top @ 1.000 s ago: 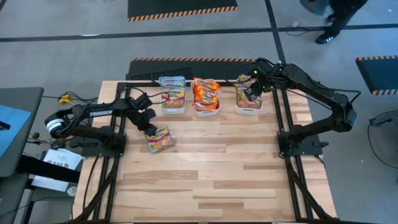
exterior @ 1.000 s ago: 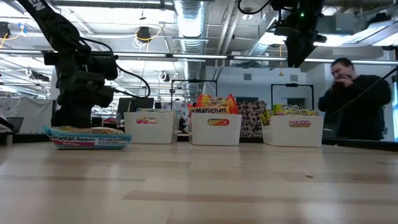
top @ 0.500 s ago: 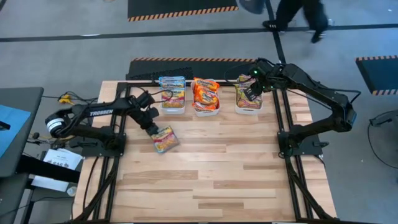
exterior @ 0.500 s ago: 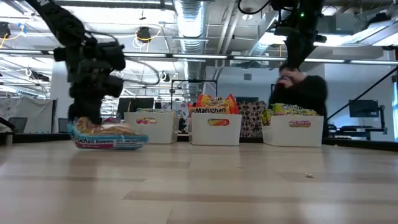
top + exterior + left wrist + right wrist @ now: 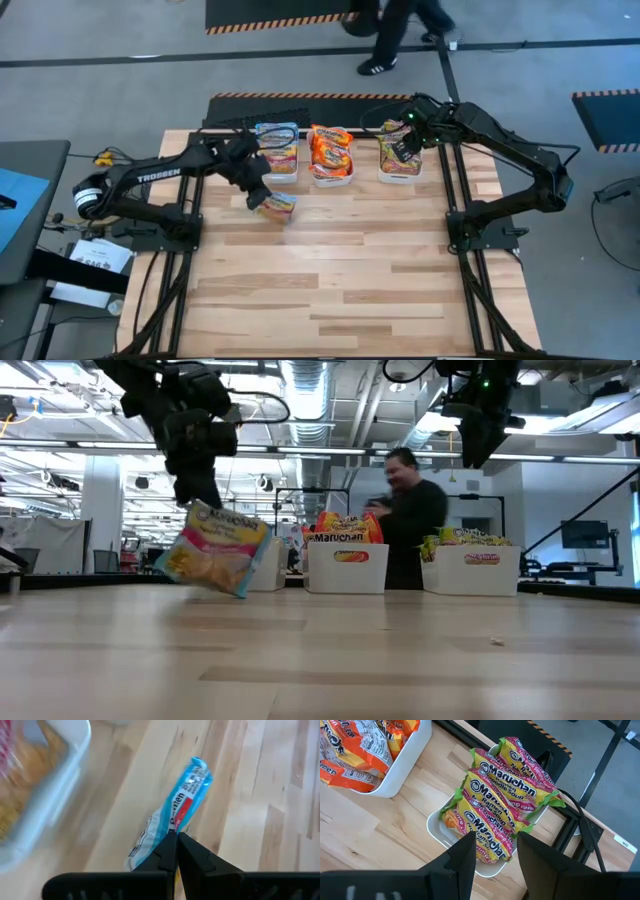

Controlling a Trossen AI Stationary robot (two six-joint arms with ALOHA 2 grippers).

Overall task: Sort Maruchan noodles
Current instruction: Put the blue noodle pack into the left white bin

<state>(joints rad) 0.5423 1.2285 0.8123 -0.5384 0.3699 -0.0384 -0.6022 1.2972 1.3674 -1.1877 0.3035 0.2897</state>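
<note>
left gripper [image 5: 176, 836] pinches blue packet [image 5: 213, 548] by one edge, lifted near left bin [image 5: 277, 168] | right gripper [image 5: 492, 839] open over green bin [image 5: 440, 827] | risk: your packet swings, could slip out

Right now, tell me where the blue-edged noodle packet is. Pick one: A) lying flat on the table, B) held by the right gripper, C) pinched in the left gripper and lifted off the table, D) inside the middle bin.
C: the left gripper is shut on the blue-edged packet, which hangs tilted above the table in the low view.
</note>
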